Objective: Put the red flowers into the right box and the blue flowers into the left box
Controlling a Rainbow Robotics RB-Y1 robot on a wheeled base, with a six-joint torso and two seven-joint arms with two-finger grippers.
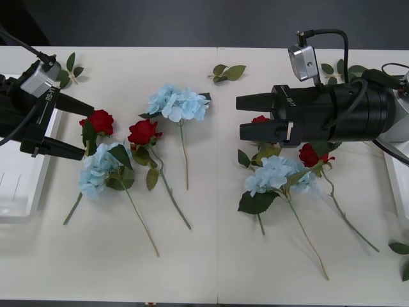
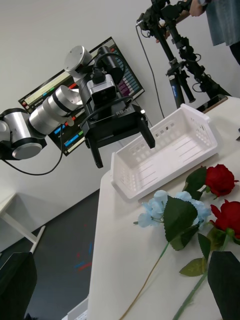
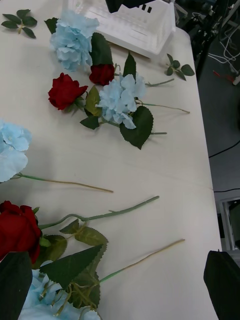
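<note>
Red flowers lie loose on the table: two roses (image 1: pixel 99 121) (image 1: pixel 142 132) on the left, one (image 1: pixel 311 155) on the right, and another (image 1: pixel 260 119) half hidden under my right gripper (image 1: pixel 239 118). Blue flowers lie among them: one (image 1: pixel 179 102) at the centre back, one (image 1: pixel 99 169) front left, and a cluster (image 1: pixel 275 174) on the right. My left gripper (image 1: pixel 86 131) hovers open beside the leftmost rose, nothing in it. The right gripper is open too, above the right group. The left box (image 1: pixel 19 185) sits at the left edge and the right box (image 1: pixel 399 173) at the right edge.
Loose green leaf sprigs lie at the back centre (image 1: pixel 229 72), back left (image 1: pixel 70 67), back right (image 1: pixel 342 67) and front right (image 1: pixel 402 249). Long stems stretch toward the front edge. In the right wrist view a tripod (image 2: pixel 180 60) stands behind the table.
</note>
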